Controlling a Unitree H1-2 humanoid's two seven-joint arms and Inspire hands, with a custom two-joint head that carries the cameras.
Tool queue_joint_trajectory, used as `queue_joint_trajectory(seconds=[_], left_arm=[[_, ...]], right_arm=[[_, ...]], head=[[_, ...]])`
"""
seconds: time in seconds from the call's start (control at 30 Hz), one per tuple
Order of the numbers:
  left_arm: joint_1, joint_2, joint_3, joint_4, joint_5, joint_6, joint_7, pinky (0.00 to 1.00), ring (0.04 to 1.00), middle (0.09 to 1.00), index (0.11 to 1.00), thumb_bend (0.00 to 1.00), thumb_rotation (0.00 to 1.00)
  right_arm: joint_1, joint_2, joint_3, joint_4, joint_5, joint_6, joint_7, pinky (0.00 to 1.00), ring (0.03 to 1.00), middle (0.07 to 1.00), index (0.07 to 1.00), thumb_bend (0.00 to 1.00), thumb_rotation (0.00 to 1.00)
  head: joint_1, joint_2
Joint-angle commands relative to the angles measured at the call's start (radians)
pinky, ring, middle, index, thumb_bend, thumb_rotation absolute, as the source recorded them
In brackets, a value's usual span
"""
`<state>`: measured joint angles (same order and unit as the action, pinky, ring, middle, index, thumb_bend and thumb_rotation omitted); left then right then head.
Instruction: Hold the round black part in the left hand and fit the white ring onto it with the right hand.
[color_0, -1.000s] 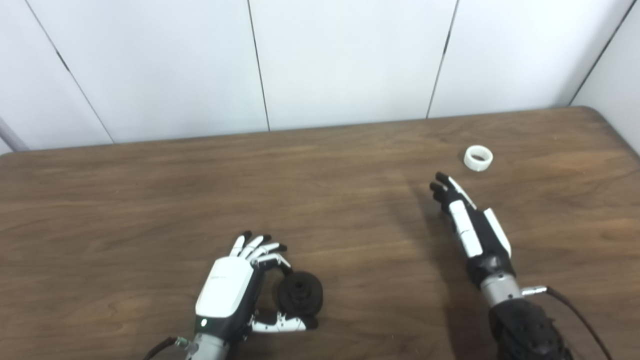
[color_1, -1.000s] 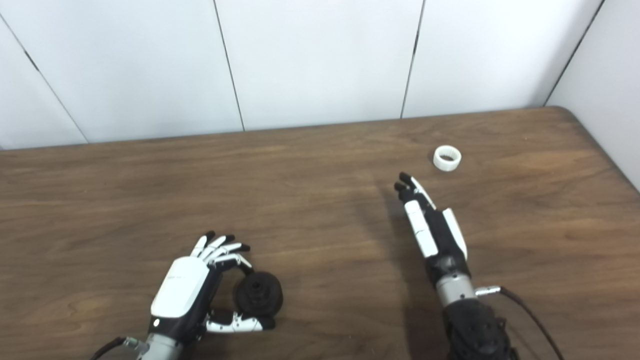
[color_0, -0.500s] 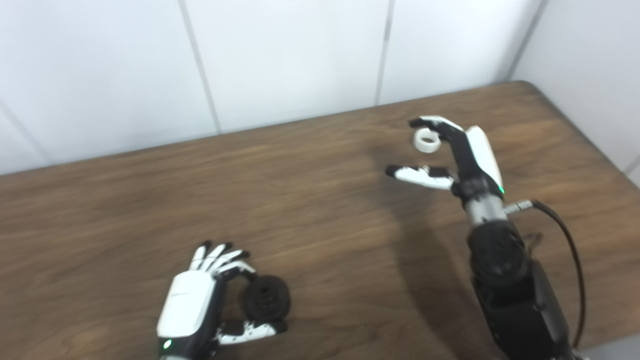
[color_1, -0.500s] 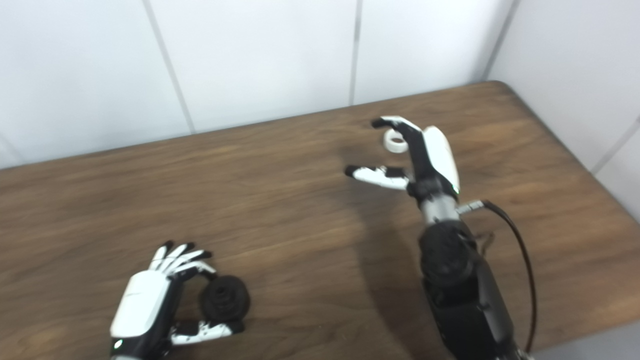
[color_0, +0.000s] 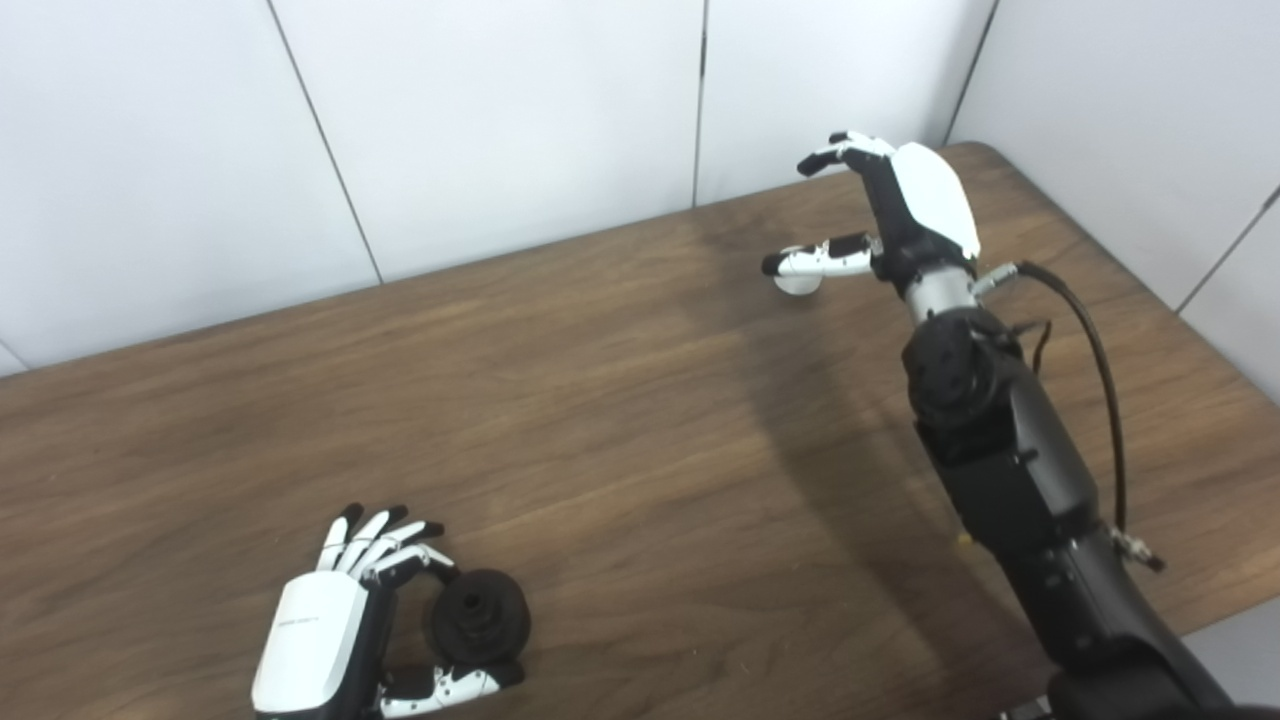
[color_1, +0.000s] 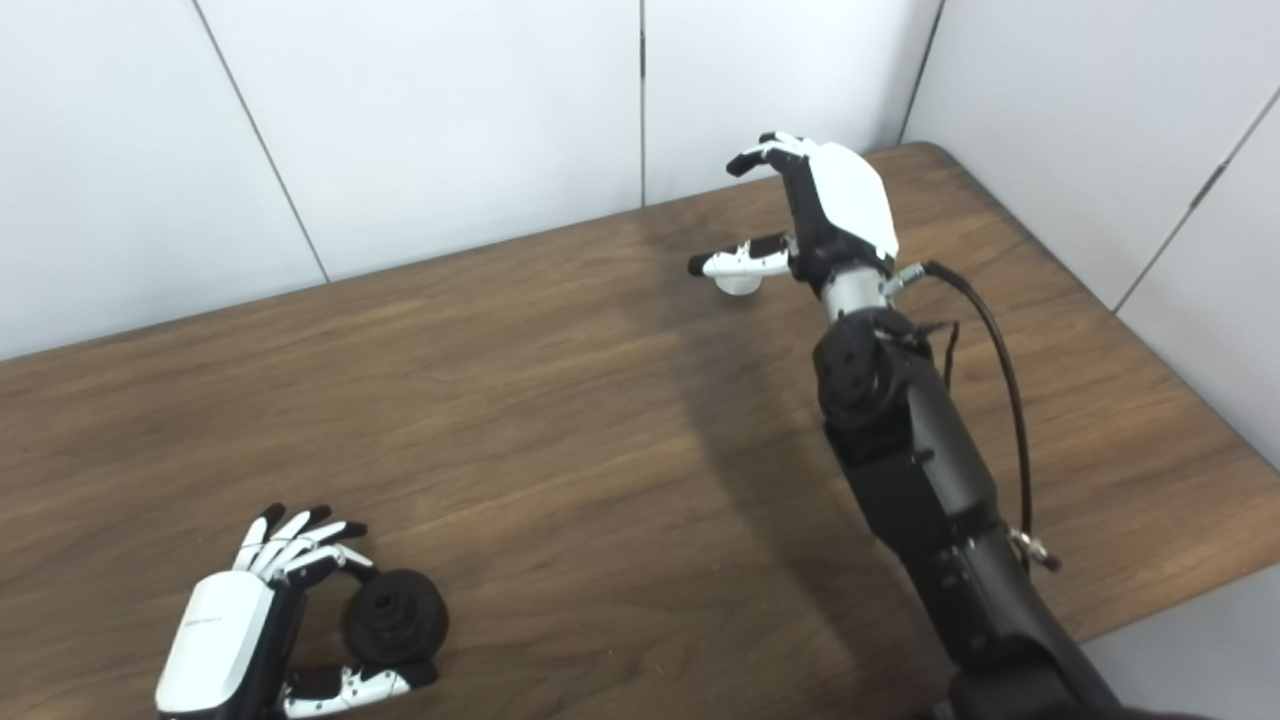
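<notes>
1. Table (color_0: 600, 400): a brown wood-grain top that fills most of both views. Its far edge runs along a white panelled wall (color_0: 500, 120), and its rounded far right corner lies just behind the raised right hand.

2. Right arm (color_0: 1000, 440): a black, jointed arm entering from the lower right and reaching up towards the far right corner. A black cable (color_0: 1100, 370) loops along its outer side from the wrist.

3. Right hand (color_0: 890, 215): held above the table at the far right, its white back turned up. The fingers (color_0: 845, 150) curl forward and the thumb (color_0: 815, 262) points left, with a clear gap between them; the hand is spread and empty.

4. Left hand (color_0: 340, 630): low at the near left edge, its white back turned up and its fingers fanned forward. Thumb and nearest finger close around the round black part, one on each side, and grip it.

5. Round black part (color_0: 480, 620): a dark, wheel-like disc with a raised hub, held flat at the table surface just right of the left palm.

6. White ring (color_0: 800, 284): it lies on the table directly under the right thumb, partly covered by it. Whether the thumb touches it cannot be told. It is well apart from the black part.
</notes>
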<state>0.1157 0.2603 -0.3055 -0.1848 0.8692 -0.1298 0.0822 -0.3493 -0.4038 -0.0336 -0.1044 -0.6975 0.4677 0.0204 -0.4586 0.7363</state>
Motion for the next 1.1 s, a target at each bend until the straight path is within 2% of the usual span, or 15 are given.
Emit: queue_joint_trajectory(seconds=[0.0, 0.23, 0.47, 0.73, 0.87, 1.07], left_arm=[[0.009, 0.020, 0.012, 0.008, 0.009, 0.005, -0.001, 1.00, 0.899, 0.786, 0.485, 0.52, 0.06], [0.013, 0.019, 0.022, 0.012, 0.004, -0.006, 0.006, 1.00, 0.896, 0.780, 0.485, 0.52, 0.06], [0.021, 0.013, 0.024, 0.003, 0.001, -0.004, 0.002, 1.00, 0.900, 0.779, 0.485, 0.52, 0.06], [0.024, 0.009, 0.024, -0.007, 0.005, 0.008, -0.008, 1.00, 0.905, 0.782, 0.485, 0.52, 0.06], [0.025, 0.006, 0.025, -0.011, 0.003, 0.010, -0.012, 1.00, 0.909, 0.784, 0.485, 0.52, 0.06], [0.026, 0.003, 0.026, -0.010, 0.004, 0.007, -0.007, 1.00, 0.903, 0.784, 0.485, 0.52, 0.06]], right_arm=[[-0.057, -0.038, -0.009, 0.007, -0.013, -0.001, -0.002, 0.96, 0.948, 0.901, 0.702, 0.81, 0.26], [-0.134, -0.084, 0.037, 0.149, -0.044, 0.000, 0.046, 0.99, 0.982, 0.928, 0.715, 0.83, 0.24], [-0.190, -0.092, 0.073, 0.241, -0.124, 0.002, 0.156, 1.00, 1.000, 0.942, 0.726, 0.89, 0.28], [-0.217, -0.060, 0.069, 0.310, -0.220, 0.002, 0.244, 1.00, 1.000, 0.947, 0.725, 0.91, 0.29], [-0.227, -0.042, 0.050, 0.338, -0.258, 0.002, 0.288, 1.00, 1.000, 0.952, 0.737, 0.89, 0.30], [-0.237, -0.031, 0.029, 0.378, -0.289, 0.002, 0.299, 1.00, 1.000, 0.939, 0.736, 0.88, 0.30]], head=[[-0.001, 0.000], [-0.002, -0.002], [0.009, -0.001], [0.015, 0.000], [0.015, 0.000], [0.017, -0.002]])
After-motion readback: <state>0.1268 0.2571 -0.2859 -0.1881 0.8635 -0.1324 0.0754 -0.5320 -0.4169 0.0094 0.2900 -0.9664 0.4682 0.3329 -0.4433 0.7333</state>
